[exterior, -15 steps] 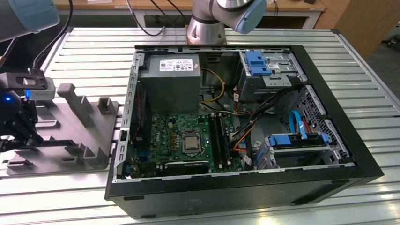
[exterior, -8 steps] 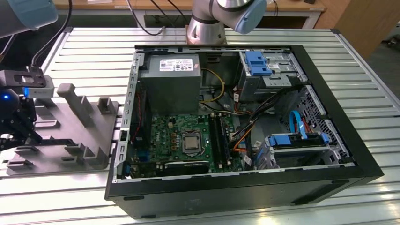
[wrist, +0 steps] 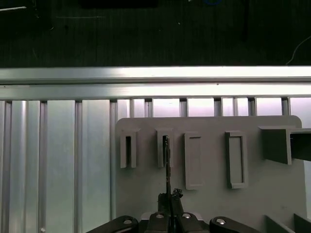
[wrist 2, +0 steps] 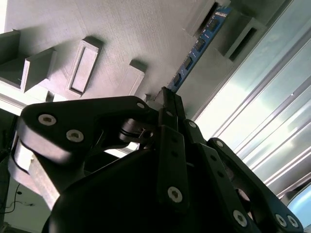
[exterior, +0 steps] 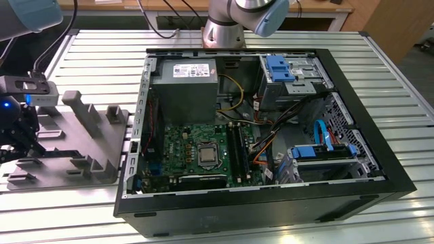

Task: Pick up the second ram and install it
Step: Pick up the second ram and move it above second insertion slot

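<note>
Claw (wrist: 168,198) closed on second ram (wrist: 167,167), which stands edge-on in grey holder (wrist: 272,194). Pick-up step; withdrawal likely demands straight pull, no twisting.

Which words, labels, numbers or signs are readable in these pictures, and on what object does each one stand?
No text can be read in any view.
The white label on the power supply: print too small to read.
The second ram, gripped by the gripper: its chips show no readable marks.
</note>
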Controlling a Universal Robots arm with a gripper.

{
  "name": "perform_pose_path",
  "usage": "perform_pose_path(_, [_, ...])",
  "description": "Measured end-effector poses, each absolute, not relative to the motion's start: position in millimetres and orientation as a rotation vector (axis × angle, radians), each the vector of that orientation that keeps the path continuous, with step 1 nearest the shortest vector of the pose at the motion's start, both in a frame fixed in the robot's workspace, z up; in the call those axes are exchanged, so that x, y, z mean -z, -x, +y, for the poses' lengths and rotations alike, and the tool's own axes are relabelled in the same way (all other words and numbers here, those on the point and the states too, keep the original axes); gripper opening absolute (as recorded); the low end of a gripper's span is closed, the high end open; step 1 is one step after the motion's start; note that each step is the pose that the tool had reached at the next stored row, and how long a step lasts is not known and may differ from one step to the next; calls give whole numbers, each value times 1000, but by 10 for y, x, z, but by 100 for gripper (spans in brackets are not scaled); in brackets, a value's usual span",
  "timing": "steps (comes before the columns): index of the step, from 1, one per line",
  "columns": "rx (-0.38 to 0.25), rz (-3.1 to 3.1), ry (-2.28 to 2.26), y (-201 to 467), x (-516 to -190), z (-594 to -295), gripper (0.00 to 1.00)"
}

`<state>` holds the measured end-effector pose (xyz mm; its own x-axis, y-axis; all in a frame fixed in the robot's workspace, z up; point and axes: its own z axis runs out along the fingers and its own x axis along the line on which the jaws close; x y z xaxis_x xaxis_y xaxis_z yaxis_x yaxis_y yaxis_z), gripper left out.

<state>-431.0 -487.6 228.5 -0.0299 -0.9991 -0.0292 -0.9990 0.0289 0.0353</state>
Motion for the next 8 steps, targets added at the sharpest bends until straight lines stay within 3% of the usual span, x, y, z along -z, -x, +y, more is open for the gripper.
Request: perform_pose_path(8, [73,-2251,-2186,4310,-2364,-4876,13])
